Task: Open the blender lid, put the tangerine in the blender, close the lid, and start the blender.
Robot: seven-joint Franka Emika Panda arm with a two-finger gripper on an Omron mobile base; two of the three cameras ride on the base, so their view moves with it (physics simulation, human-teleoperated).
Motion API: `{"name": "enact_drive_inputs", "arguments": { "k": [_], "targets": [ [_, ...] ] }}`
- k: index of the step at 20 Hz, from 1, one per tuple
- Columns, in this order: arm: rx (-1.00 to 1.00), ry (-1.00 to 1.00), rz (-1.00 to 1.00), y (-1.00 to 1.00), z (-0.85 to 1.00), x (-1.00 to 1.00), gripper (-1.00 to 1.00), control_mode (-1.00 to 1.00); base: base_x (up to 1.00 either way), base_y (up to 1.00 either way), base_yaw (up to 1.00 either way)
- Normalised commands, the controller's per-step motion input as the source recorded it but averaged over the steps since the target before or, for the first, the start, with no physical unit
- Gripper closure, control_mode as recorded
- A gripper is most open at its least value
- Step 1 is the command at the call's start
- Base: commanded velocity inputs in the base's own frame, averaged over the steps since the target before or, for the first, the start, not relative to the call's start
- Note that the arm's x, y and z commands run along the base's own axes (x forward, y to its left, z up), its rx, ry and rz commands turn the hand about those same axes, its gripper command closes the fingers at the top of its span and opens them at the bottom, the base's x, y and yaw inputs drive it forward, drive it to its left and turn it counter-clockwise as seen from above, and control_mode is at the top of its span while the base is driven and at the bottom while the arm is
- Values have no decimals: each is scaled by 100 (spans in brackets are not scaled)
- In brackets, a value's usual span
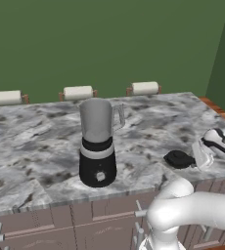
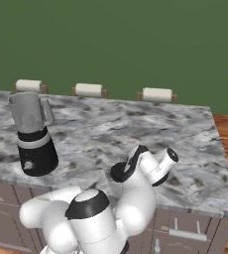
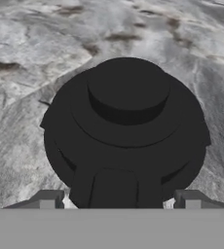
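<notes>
I'm looking straight down the hand at the blender lid (image 3: 126, 126), and it lies flat on the worktop (image 1: 36, 141), knob up, dead centre between my two fingertips (image 3: 48, 200), which stand one to each side of the lid's near edge. The jaws are spread only a little wider than the tab on the lid's near edge and touch nothing that I can see; whether they are closing on it I can't tell from here.

From the left base view the lid (image 1: 179, 158) sits near the right front edge of the worktop, with the gripper (image 1: 202, 155) just beside it on its right, tilted low. The blender (image 1: 98, 144) stands well apart to the left, jar open at the top, handle to the right.

So the lid is off the jar and down on the marble. It's round, so there's no long axis to line up with; the tab on its near edge is the natural grab point.

I don't see the tangerine from where I sit, so I can't place it yet.
</notes>
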Motion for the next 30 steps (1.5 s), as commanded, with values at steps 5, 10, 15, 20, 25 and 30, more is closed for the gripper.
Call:
{"name": "enact_drive_inputs", "arguments": {
  "k": [5, 10, 15, 20, 25, 30],
  "targets": [
    [-11, 0, 0, 62, -55, -19, 100, -100, 0, 0, 0],
    [-5, 1, 0, 51, -25, 0, 100, -100, 0, 0, 0],
    [-2, 2, 2, 11, -5, -4, 100, -100, 0, 0, 0],
    [0, -3, 0, 5, 49, -14, 100, -100, 0, 0, 0],
    [0, -7, 2, 10, 80, -1, 100, -100, 0, 0, 0],
    [0, -6, 2, 24, 88, 0, 100, -100, 0, 0, 0]
  ]
}}
